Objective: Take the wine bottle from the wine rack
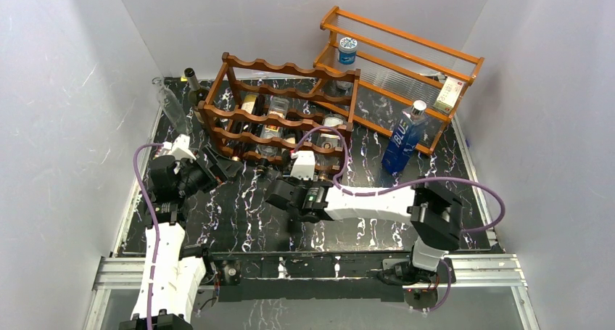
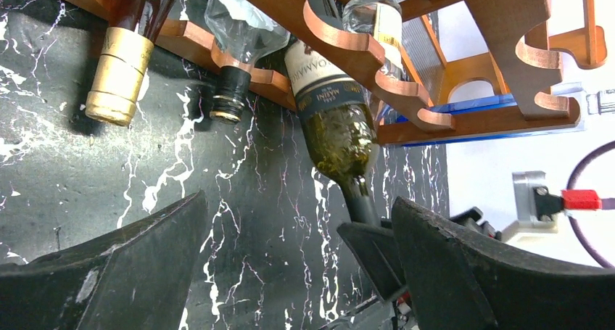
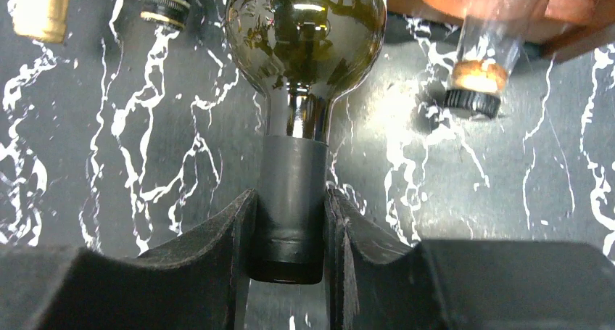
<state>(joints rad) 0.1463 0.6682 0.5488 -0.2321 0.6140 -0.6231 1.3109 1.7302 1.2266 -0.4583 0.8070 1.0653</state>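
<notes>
The wine rack (image 1: 279, 116) is a dark reddish-brown wooden lattice with wavy rails, standing at the middle back of the black marbled table; its rails also show in the left wrist view (image 2: 341, 43). A dark green wine bottle (image 3: 304, 33) with a black capsule lies in a low slot, neck pointing toward me, and it shows in the left wrist view (image 2: 337, 130) too. My right gripper (image 3: 290, 228) is shut on that bottle's neck; in the top view it (image 1: 279, 185) sits just in front of the rack. My left gripper (image 2: 290, 272) is open and empty, left of it near the rack's front left corner (image 1: 221, 167).
Other bottles lie in the rack: a gold-foil neck (image 2: 116, 72), a clear one with a black cap (image 2: 228, 101), another clear one (image 3: 475, 83). A lighter orange shelf (image 1: 406, 54) stands back right with a blue bottle (image 1: 402, 141) before it. A dark bottle (image 1: 192, 80) stands at the left side of the rack.
</notes>
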